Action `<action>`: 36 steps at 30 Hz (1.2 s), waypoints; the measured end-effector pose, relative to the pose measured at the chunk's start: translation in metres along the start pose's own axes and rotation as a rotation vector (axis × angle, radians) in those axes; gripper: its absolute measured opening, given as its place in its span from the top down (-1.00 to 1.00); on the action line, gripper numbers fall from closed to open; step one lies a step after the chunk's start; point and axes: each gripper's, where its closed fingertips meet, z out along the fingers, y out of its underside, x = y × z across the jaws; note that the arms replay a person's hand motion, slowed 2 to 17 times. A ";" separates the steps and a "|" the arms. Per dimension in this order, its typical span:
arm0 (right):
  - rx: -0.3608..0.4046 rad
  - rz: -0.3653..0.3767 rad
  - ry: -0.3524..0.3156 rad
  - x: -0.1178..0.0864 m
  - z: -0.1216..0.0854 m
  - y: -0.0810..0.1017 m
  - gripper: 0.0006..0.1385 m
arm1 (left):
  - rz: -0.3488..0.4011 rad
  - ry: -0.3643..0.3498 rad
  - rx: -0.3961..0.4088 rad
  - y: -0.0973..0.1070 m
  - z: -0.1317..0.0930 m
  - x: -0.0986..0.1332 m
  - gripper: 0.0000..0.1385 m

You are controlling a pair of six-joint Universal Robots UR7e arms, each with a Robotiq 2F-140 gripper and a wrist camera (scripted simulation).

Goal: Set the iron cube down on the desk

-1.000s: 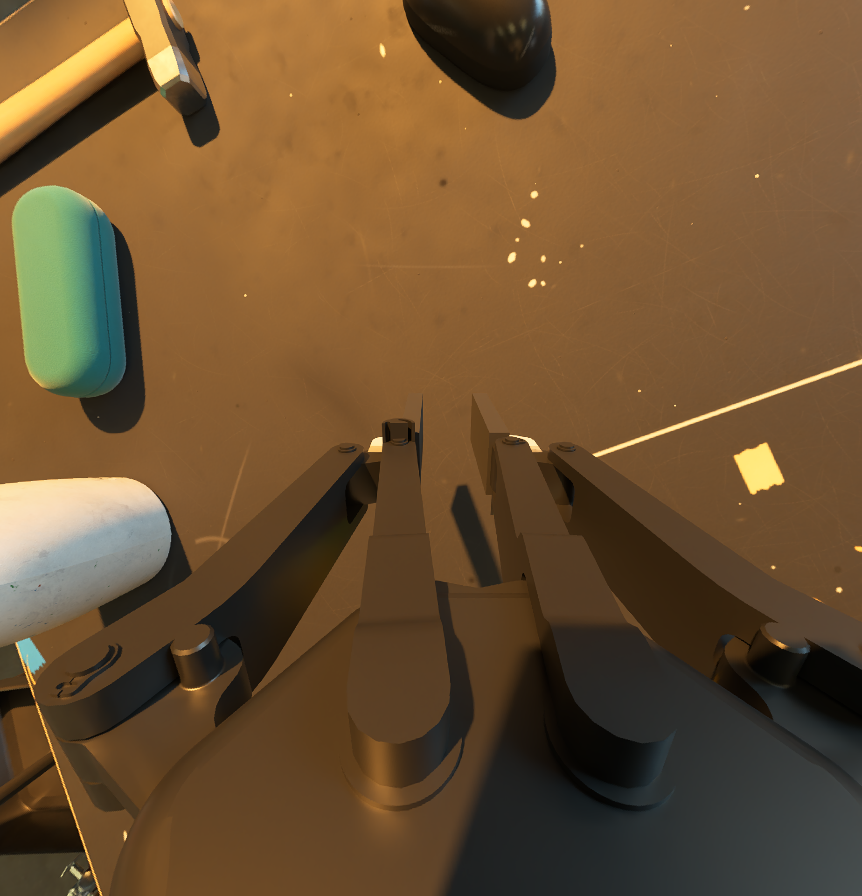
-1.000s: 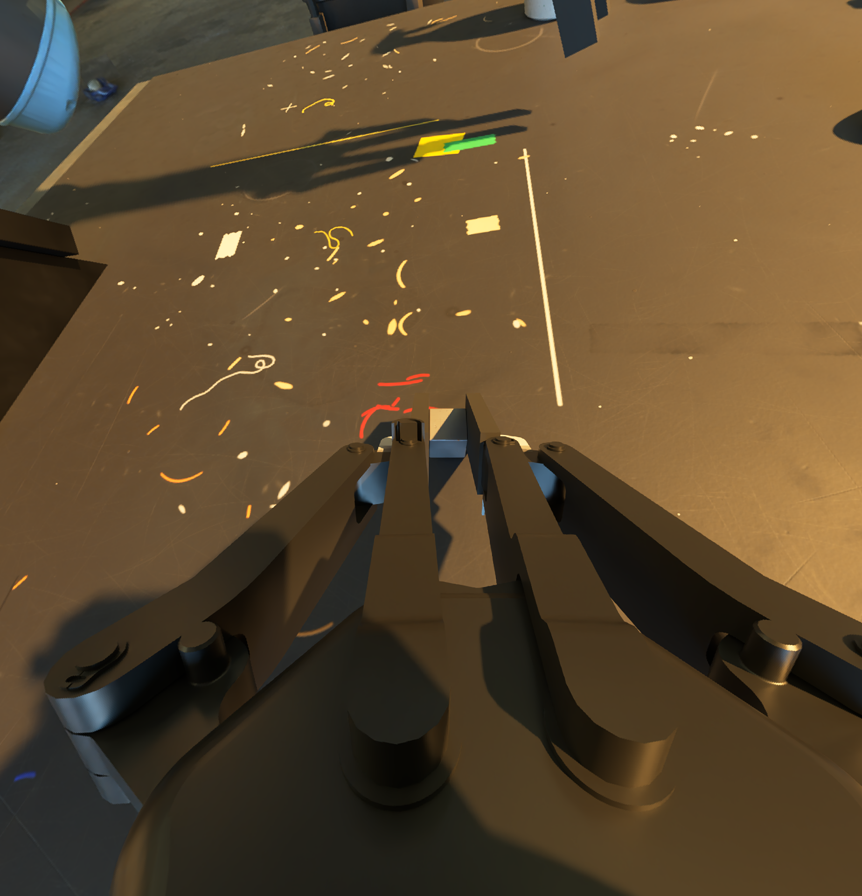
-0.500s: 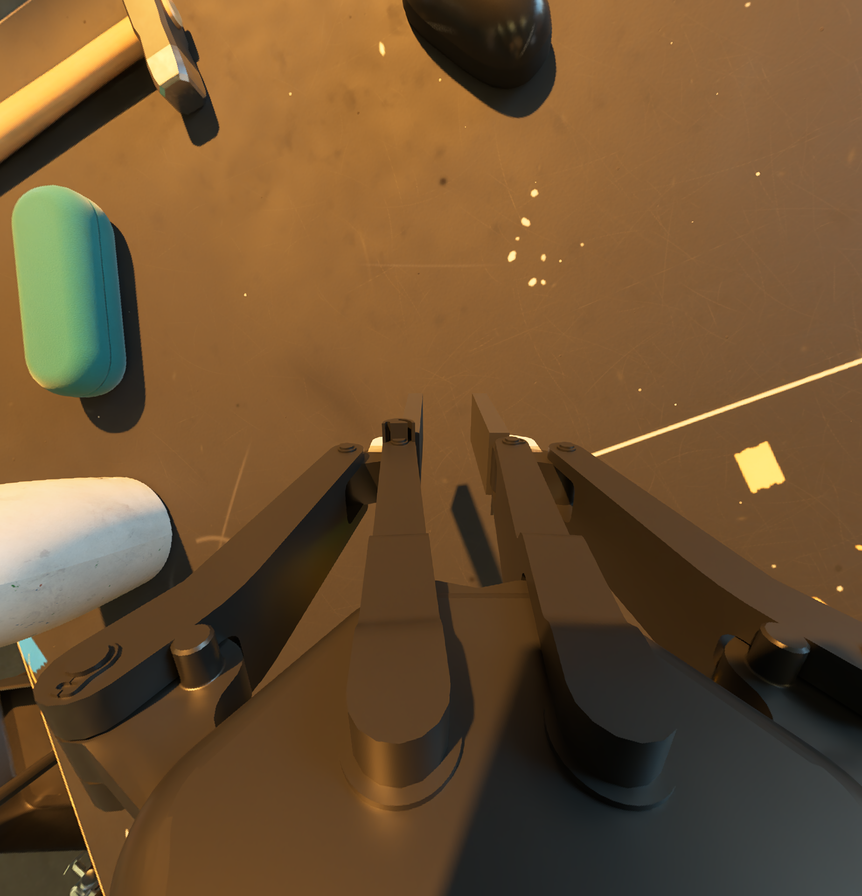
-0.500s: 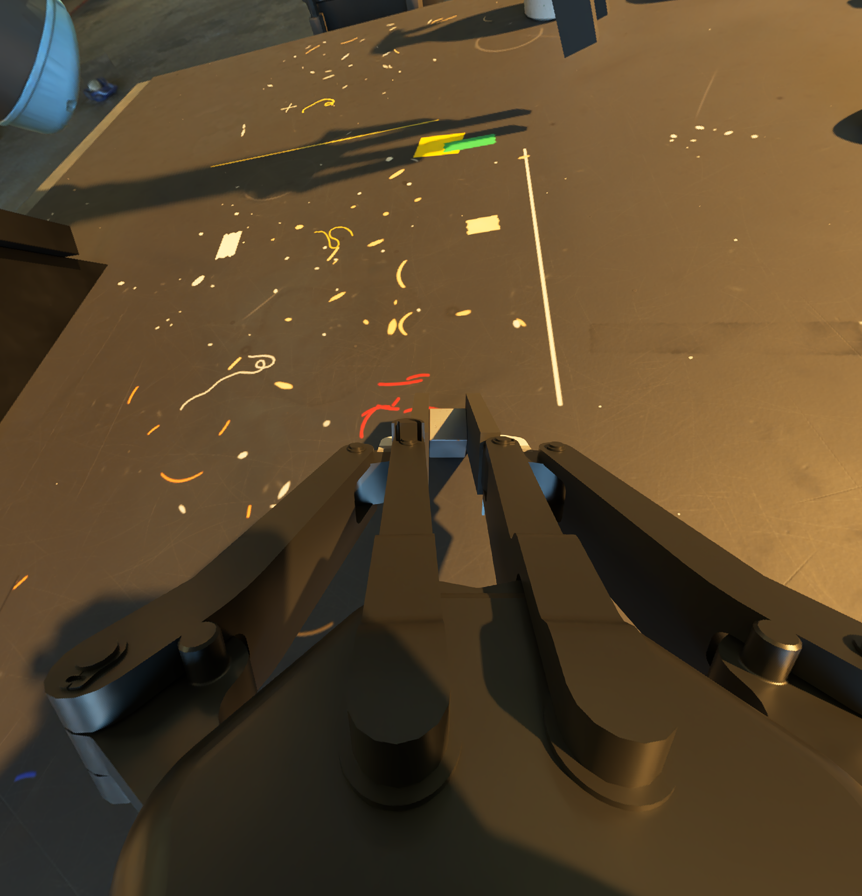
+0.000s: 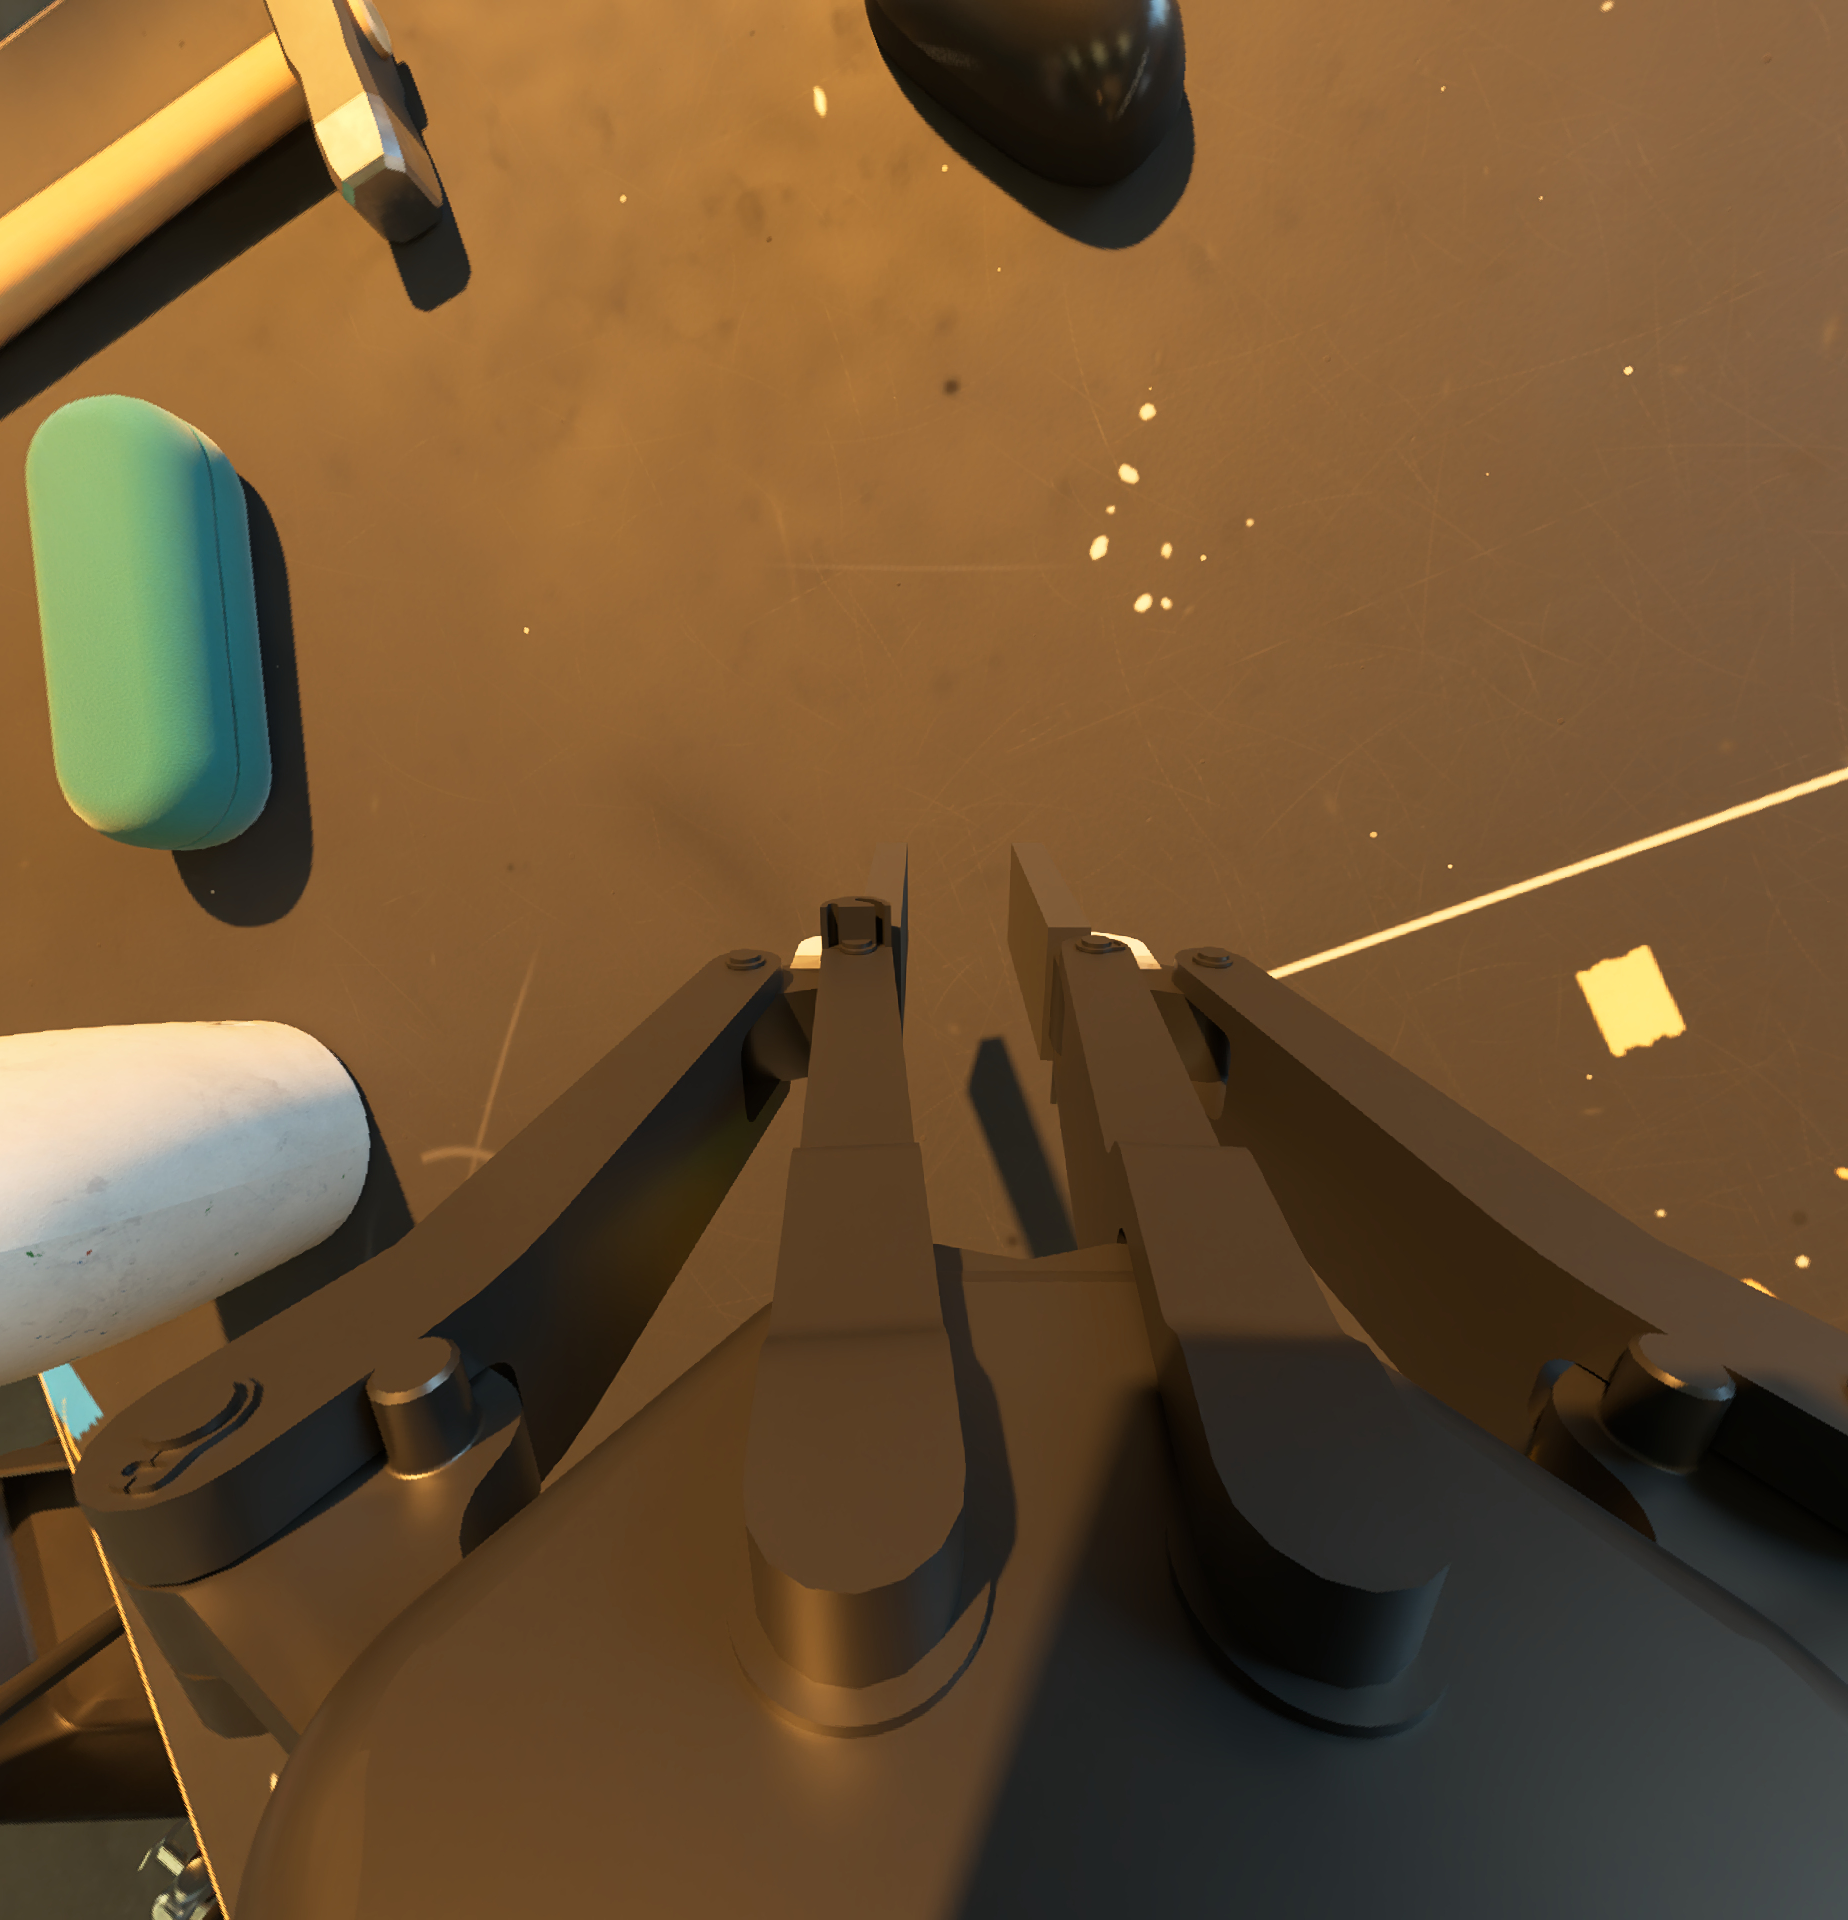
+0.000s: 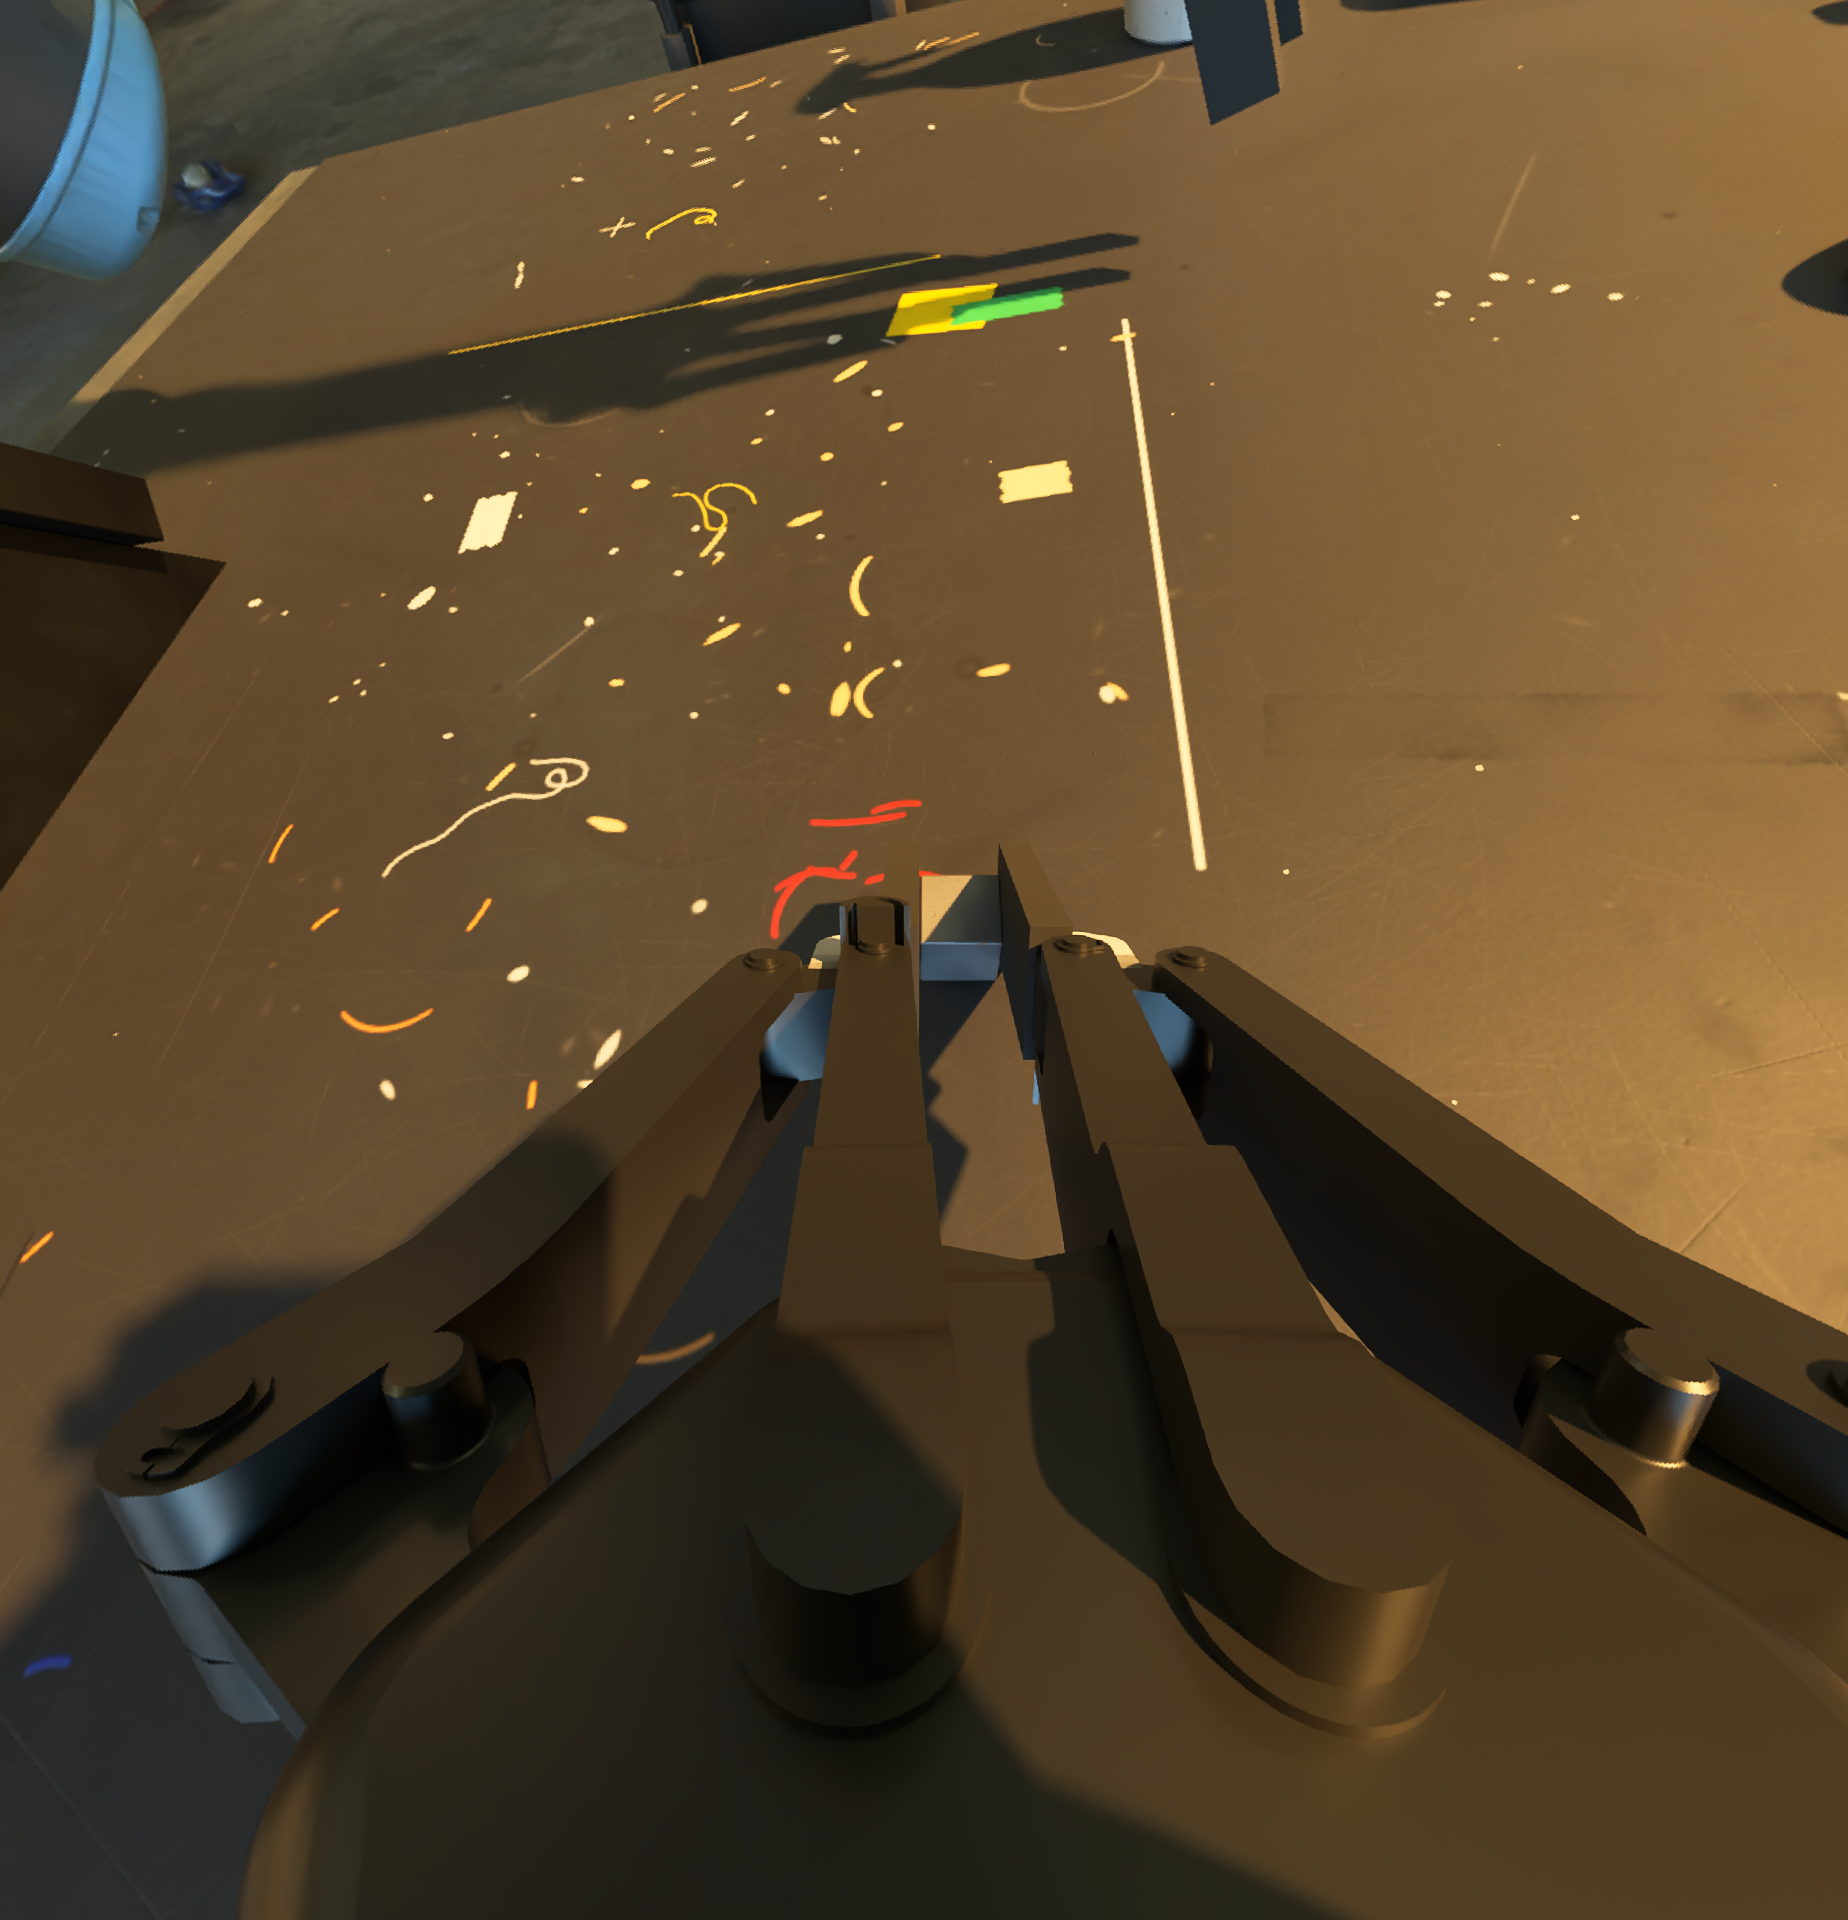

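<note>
The iron cube (image 6: pixel 959 914) is a small grey metal block held between the fingertips of my right gripper (image 6: pixel 959 894), which is shut on it low over the brown desk (image 6: pixel 1419 935). Its shadow lies right beneath it; I cannot tell whether it touches the desk. My left gripper (image 5: pixel 958 894) hovers over a bare part of the desk (image 5: pixel 795 623). Its fingers stand a narrow gap apart with nothing between them.
In the left wrist view a green oblong case (image 5: pixel 146 623), a hammer (image 5: pixel 224 135), a black rounded object (image 5: pixel 1034 73) and a white cylinder (image 5: pixel 120 1184) lie left and ahead. In the right wrist view a dark box (image 6: pixel 47 665) stands at left and a blue bucket (image 6: pixel 78 156) beyond the desk edge.
</note>
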 end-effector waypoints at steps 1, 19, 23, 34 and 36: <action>0.000 0.000 0.000 0.000 0.000 0.000 0.72 | 0.000 0.000 0.000 0.000 0.000 0.000 0.62; 0.001 0.012 -0.011 0.000 0.000 0.000 0.72 | 0.002 0.002 -0.006 0.000 0.001 0.000 0.63; 0.002 0.015 -0.014 0.000 0.000 0.000 0.70 | 0.001 0.001 -0.007 0.001 0.001 0.000 0.63; 0.002 0.017 -0.018 -0.001 0.000 -0.001 0.66 | -0.004 -0.001 -0.003 0.000 0.001 -0.001 0.63; 0.002 0.017 -0.018 -0.001 0.000 -0.001 0.66 | -0.005 -0.002 -0.001 0.000 0.000 -0.001 0.63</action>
